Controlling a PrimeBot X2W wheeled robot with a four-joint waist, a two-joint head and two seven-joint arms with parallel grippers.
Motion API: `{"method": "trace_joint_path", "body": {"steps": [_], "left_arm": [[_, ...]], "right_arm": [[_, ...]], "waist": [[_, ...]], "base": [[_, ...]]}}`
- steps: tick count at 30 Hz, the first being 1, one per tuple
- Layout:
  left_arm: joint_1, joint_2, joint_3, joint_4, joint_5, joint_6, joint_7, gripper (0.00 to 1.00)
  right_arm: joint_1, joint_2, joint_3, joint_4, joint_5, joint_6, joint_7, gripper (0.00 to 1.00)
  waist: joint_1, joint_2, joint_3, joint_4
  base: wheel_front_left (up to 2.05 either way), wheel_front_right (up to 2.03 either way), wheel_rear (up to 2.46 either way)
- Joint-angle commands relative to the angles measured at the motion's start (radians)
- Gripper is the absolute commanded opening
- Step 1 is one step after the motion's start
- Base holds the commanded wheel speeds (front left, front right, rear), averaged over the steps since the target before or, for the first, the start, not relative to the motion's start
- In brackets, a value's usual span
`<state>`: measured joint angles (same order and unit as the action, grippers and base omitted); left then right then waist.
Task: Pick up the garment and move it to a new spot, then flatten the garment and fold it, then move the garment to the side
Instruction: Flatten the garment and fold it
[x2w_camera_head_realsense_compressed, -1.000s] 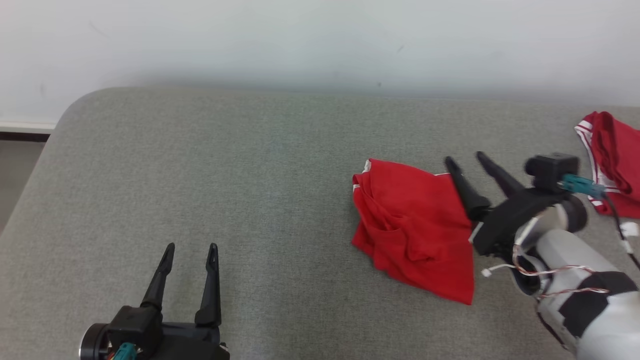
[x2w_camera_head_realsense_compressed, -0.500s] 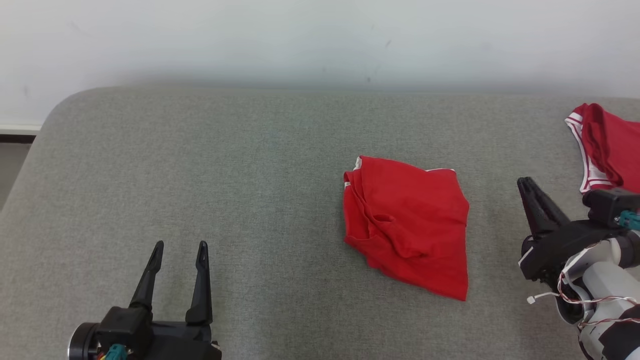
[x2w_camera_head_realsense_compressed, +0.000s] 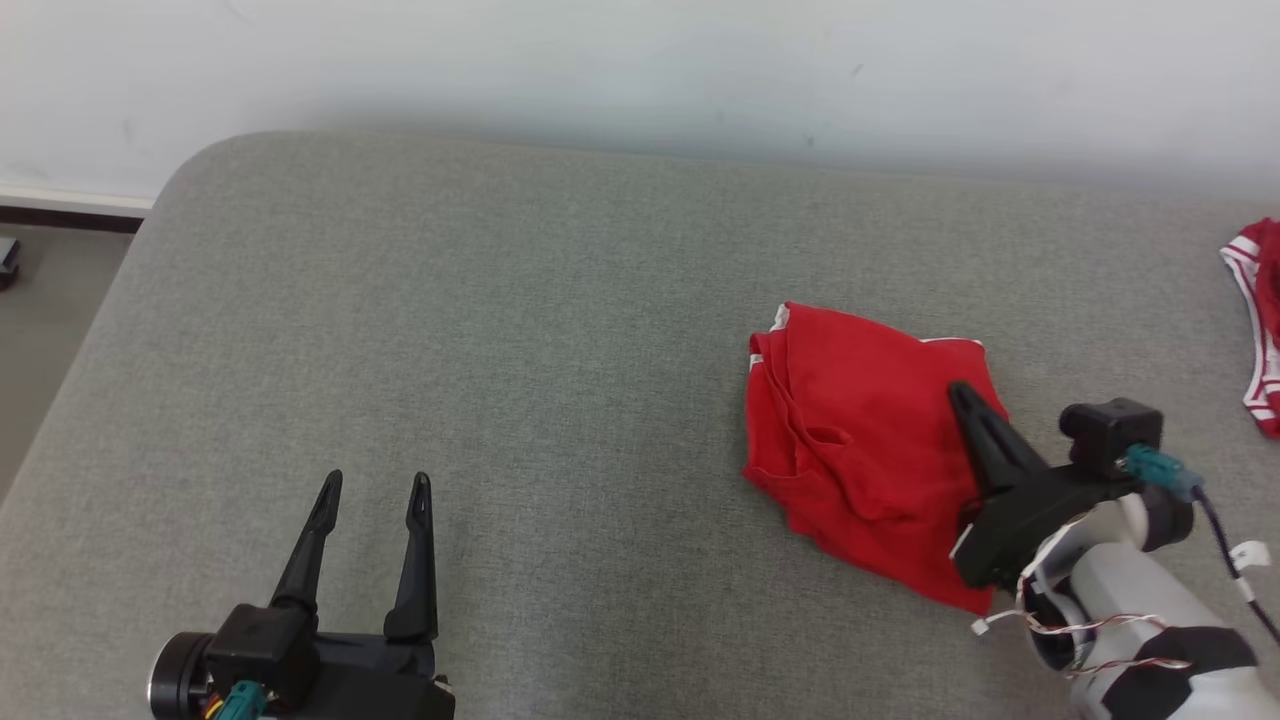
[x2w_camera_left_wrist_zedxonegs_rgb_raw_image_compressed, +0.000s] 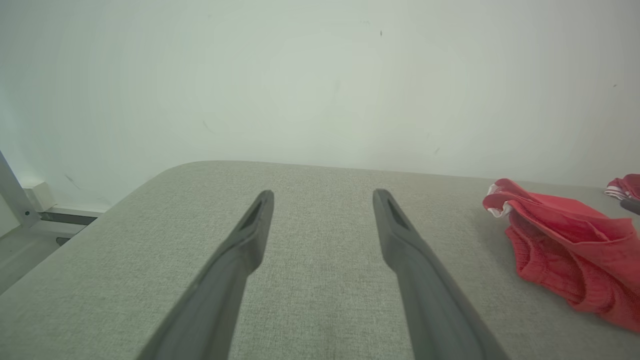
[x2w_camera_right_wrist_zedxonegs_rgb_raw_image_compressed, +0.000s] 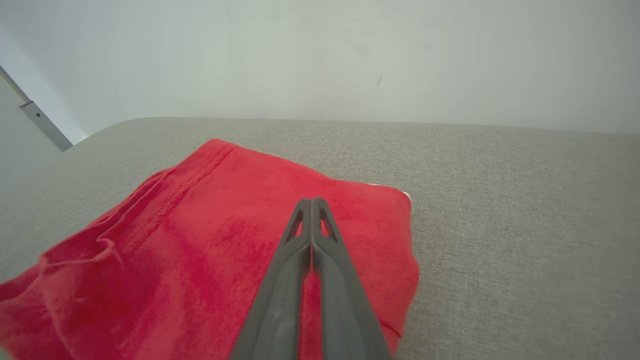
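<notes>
Red garment (x2w_camera_head_realsense_compressed: 860, 440) lies right of centre on the grey fabric-covered counter (x2w_camera_head_realsense_compressed: 500, 350). It's a compact folded packet, a few creases on its left side, white trim peeking out at the far corners.

Right tool (x2w_camera_head_realsense_compressed: 960, 394) is over the garment's right half, fingers pressed tight together. In the right wrist view the tips (x2w_camera_right_wrist_zedxonegs_rgb_raw_image_compressed: 311, 202) sit just above or on the cloth, can't tell which. No fabric between them, so it's not a grasp.

Change: a second ago this tool was spread wide at the garment's right edge. Half a second ago it had pulled off to the right, clear of the cloth, already narrowing. Now it's back on top, fully closed. Garment outline looks the same. The head camera has panned, so the packet's shift in frame isn't real motion.

My read: fold is done or nearly so. Closed fingers suggest a press or smoothing stroke, or a push to the side, rather than a pick.

Left tool (x2w_camera_head_realsense_compressed: 376, 483) idles wide apart near the counter's front left, well away from the garment.

Second red garment (x2w_camera_head_realsense_compressed: 1262, 320) at far right edge, untouched.
</notes>
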<state>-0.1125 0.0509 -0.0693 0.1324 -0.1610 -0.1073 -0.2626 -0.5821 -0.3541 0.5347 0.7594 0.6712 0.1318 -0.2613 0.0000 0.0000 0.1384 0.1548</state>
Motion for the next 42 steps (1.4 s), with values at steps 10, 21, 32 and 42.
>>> {"method": "trace_joint_path", "body": {"steps": [10,21,32,42], "left_arm": [[-0.017,-0.001,-0.013,0.004,-0.001,-0.004,-0.003,1.0],[-0.031,-0.001,-0.024,0.006,-0.007,0.001,-0.003,1.0],[-0.026,-0.001,-0.008,0.012,0.004,0.003,-0.003,1.0],[0.007,-0.001,0.02,0.012,0.029,-0.007,-0.003,1.0]], "right_arm": [[0.052,0.137,-0.025,0.014,-0.077,-0.003,-0.005,0.0],[0.092,0.24,0.003,-0.021,-0.136,-0.003,-0.005,0.0],[0.08,0.236,-0.013,-0.082,-0.16,-0.003,-0.005,0.0],[0.128,0.19,-0.108,-0.253,-0.211,-0.003,-0.005,0.0]], "waist": [[0.0,0.0,0.021,0.035],[0.0,0.0,0.039,0.054],[0.0,0.0,0.024,0.027],[0.0,0.0,-0.019,-0.068]], "base": [[0.0,0.0,0.0],[0.0,0.0,0.0],[0.0,0.0,0.0],[0.0,0.0,0.0]]}}
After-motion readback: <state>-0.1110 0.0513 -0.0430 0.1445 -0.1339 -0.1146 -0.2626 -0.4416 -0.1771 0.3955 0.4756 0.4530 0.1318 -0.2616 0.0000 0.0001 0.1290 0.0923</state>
